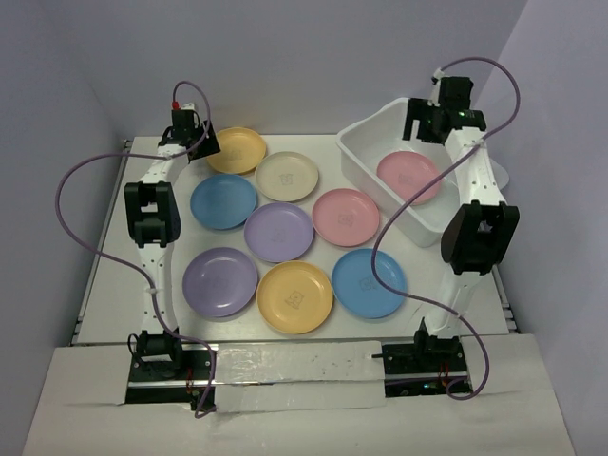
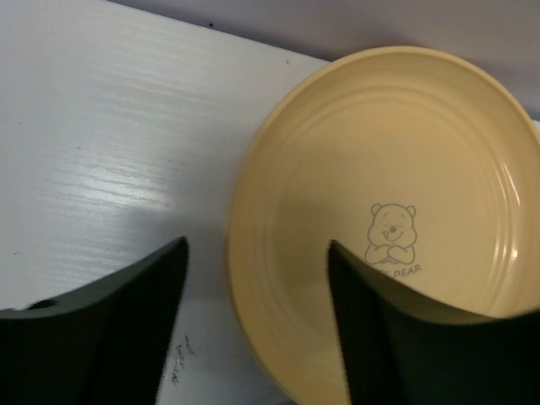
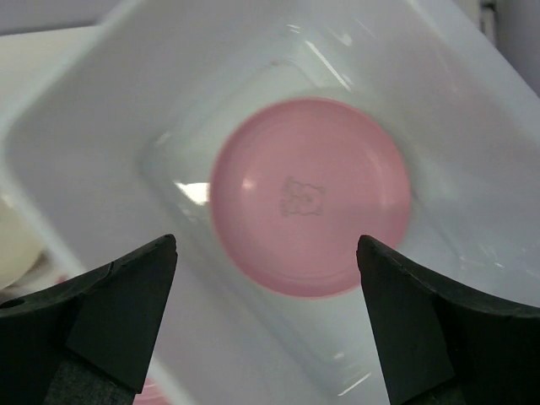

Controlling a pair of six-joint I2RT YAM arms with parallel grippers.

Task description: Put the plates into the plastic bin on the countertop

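Observation:
Several pastel plates lie on the white countertop [image 1: 114,256]: a yellow plate [image 1: 236,149] at the back, then beige [image 1: 287,176], blue [image 1: 224,200], purple [image 1: 278,231], pink [image 1: 346,217] and others nearer. My left gripper [image 1: 198,133] is open and straddles the left rim of the yellow plate [image 2: 396,169]. One finger [image 2: 126,321] is over the table, the other [image 2: 396,337] over the plate. At the back right, a pink plate [image 3: 310,194] lies flat in the plastic bin [image 1: 356,157]. My right gripper [image 3: 267,240] hangs open and empty above it.
Grey walls stand close behind and at both sides of the table. A purple cable [image 1: 380,247] from the right arm loops over the near blue plate [image 1: 369,282]. The left arm's cable [image 1: 66,204] arcs out past the left table edge.

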